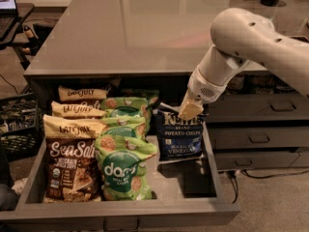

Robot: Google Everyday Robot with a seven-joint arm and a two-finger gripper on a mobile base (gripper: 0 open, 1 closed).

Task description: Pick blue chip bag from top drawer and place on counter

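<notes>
Many snack bags (123, 170) in top drawer (120, 212), claw (189, 111) gripping blue chip bag (179, 138)

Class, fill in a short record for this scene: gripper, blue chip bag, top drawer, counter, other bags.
gripper: over the drawer's right side, fingers shut on the blue chip bag's top edge
blue chip bag: upright inside the drawer, right of the green bags
top drawer: pulled open
counter: glossy grey, above and behind the drawer
other bags: green bags in the middle, brown bags on the left
</notes>
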